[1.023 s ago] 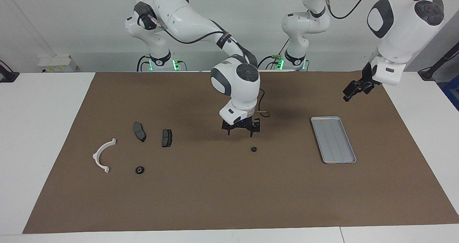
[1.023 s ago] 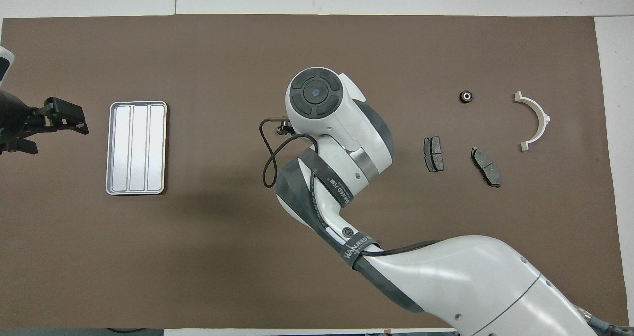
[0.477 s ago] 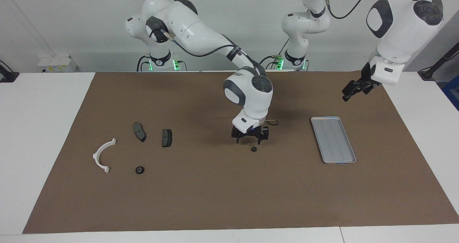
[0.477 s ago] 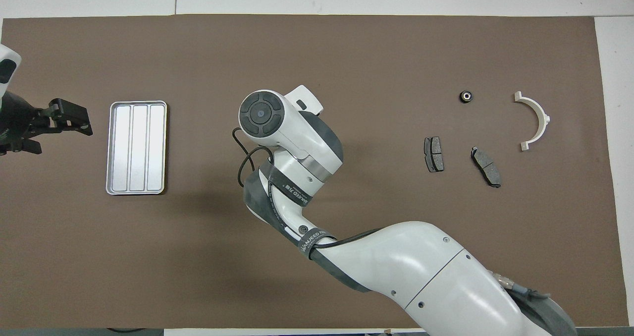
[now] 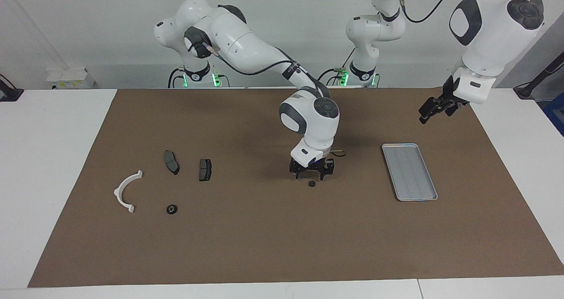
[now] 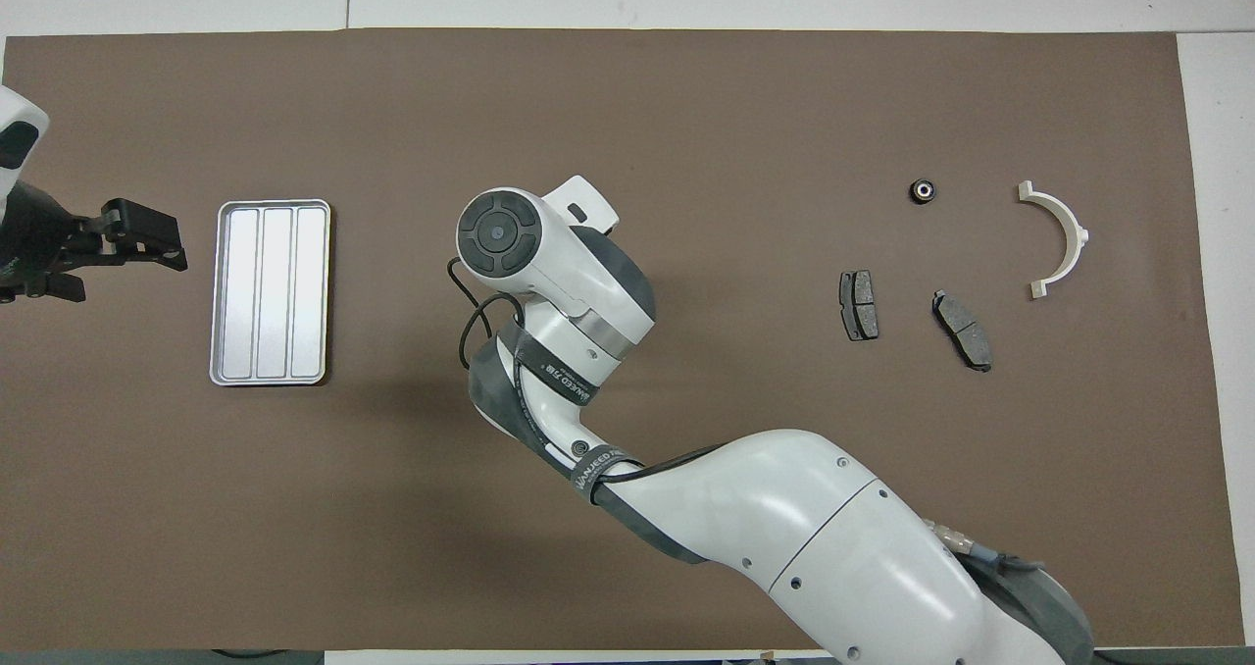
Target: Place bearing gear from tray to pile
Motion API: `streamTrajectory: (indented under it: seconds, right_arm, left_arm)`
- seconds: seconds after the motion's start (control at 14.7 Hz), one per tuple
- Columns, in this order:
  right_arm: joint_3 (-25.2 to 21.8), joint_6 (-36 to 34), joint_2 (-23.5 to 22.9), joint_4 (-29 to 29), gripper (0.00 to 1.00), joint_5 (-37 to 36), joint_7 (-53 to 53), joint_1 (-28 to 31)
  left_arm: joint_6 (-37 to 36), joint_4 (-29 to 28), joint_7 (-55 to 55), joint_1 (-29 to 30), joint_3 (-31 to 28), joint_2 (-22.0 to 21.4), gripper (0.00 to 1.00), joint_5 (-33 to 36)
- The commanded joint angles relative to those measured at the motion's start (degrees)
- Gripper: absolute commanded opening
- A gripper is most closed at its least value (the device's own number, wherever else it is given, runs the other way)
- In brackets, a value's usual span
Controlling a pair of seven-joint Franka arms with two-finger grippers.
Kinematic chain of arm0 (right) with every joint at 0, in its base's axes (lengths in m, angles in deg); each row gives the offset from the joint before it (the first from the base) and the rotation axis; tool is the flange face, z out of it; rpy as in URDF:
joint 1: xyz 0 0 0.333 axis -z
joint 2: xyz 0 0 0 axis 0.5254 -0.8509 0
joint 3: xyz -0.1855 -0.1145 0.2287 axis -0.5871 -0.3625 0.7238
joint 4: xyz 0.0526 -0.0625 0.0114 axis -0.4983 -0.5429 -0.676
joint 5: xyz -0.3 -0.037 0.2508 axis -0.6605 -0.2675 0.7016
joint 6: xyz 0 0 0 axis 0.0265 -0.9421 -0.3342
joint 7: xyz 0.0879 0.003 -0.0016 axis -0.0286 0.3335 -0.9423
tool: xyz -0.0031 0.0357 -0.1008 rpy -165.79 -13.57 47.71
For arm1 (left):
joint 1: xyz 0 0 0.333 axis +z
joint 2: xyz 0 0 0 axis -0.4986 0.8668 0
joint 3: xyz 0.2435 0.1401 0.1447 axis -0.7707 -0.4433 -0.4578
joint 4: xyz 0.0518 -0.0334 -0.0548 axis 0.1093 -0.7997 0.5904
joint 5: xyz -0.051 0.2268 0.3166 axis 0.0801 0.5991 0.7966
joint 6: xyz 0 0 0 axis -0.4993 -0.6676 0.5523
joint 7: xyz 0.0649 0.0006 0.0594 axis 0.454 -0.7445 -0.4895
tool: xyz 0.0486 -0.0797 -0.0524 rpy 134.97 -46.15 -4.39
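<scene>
A small black bearing gear [image 5: 311,184] lies on the brown mat between the tray and the pile; the right arm hides it in the overhead view. My right gripper [image 5: 310,177] hangs open just above it, fingers spread on either side, not touching. The silver-grey ridged tray [image 5: 410,171] [image 6: 270,292] holds nothing. The pile holds a white semicircular bracket [image 5: 125,191] [image 6: 1059,238], two dark brake pads [image 5: 171,162] [image 5: 205,170] and a second bearing gear [image 5: 171,209] [image 6: 922,190]. My left gripper [image 5: 429,112] [image 6: 137,238] waits in the air beside the tray.
The brown mat [image 5: 264,246] covers most of the white table. The right arm's elbow and wrist [image 6: 549,273] span the middle of the overhead view.
My right gripper moved toward the left arm's end of the table and came down over the loose bearing gear. The left gripper shifted slightly.
</scene>
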Motion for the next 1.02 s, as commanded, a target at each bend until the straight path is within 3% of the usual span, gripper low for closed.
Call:
streamTrajectory:
  seconds: [0.0,0.61,0.82,0.95]
  right_arm:
    - [-0.5,1.2,-1.4,1.9,0.90,-1.5,1.3,-0.1]
    - [-1.5,2.4,-4.8,4.5,0.90,-1.4,3.1,-1.5]
    - [-1.6,1.8,-4.6,4.5,0.84,-1.3,3.1,-1.7]
    - [-1.5,1.2,-4.6,4.5,0.69,-1.3,3.1,-1.6]
  left_arm:
    - [-0.8,-1.0,1.0,0.0,0.0,-1.4,1.00,-0.6]
    - [-0.8,-1.0,0.8,0.0,0.0,-1.5,1.00,-0.5]
    - [-0.8,-1.0,0.8,0.0,-0.1,-1.5,1.00,-0.5]
    - [-0.8,-1.0,0.8,0.0,0.0,-1.5,1.00,-0.5]
